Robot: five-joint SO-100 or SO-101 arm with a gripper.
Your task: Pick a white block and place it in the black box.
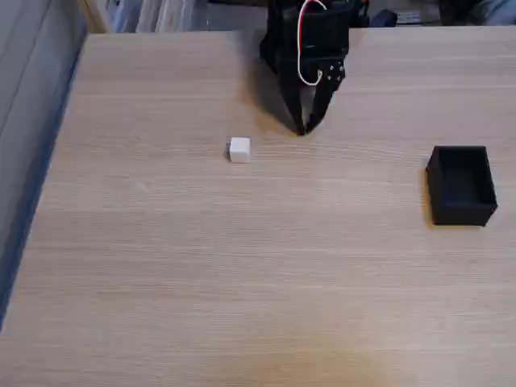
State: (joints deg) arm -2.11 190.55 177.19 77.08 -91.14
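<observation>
White block sits alone on the wood-grain table, upright, flat on one face, nothing touching it. Small shadow on its left side in the fixed view.

Taking the block as reference:
- Gripper is up and to the right of the block, near but clearly apart, no contact. Fingers point down toward the table surface and converge to a tip; they look pressed together or nearly so, nothing pinched between them. Tip appears just above or at the tabletop, can't tell which from this angle.
- Arm body is black, rises from the gripper toward the far table edge, farther from the block. Red and white wires loop across its front.
- Black box is well to the right of the block and slightly nearer the camera, close to the right edge of the picture. Open top, thin walls, interior looks dark, can't make out anything inside. Well apart from the gripper too.
- Left of the block, table edge runs diagonally, grey floor or wall beyond it.
- Clutter behind the far table edge, too blurred to identify.
</observation>
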